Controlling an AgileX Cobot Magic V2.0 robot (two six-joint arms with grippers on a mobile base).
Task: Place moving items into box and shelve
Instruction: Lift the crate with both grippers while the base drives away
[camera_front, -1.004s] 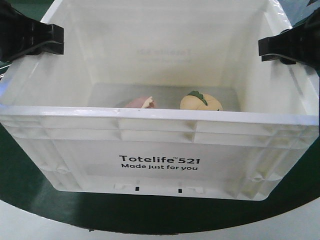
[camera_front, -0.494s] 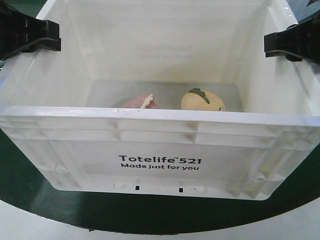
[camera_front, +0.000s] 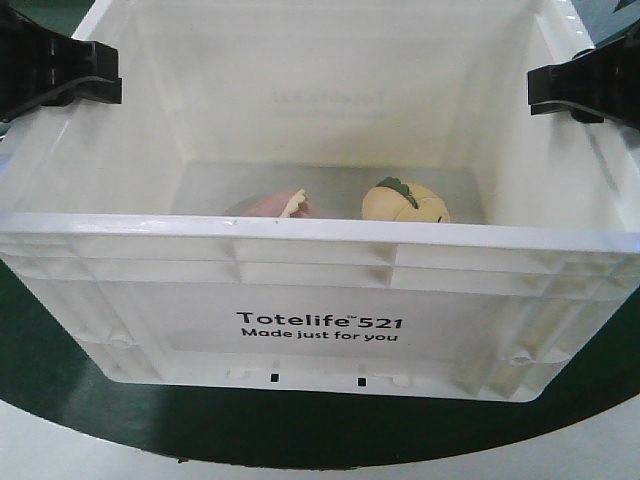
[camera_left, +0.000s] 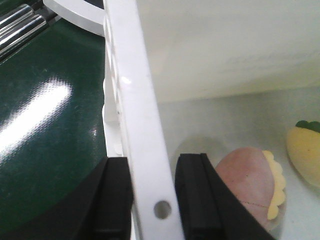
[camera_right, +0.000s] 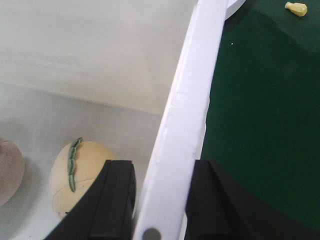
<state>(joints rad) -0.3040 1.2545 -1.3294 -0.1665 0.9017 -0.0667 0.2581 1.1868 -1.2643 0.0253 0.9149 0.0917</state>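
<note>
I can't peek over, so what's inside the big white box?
In the crate lie a pinkish-brown plush with a cream scalloped seam and a yellow plush with a green leaf. From the front, the wall hides their lower halves.

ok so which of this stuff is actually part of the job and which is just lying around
Part of the job: white crate, pinkish-brown plush, yellow-orange plush, left gripper and right gripper, each clamped on a crate side wall.
Just lying about: small yellow piece on the green mat, metal rods outside the crate's left wall.
</note>
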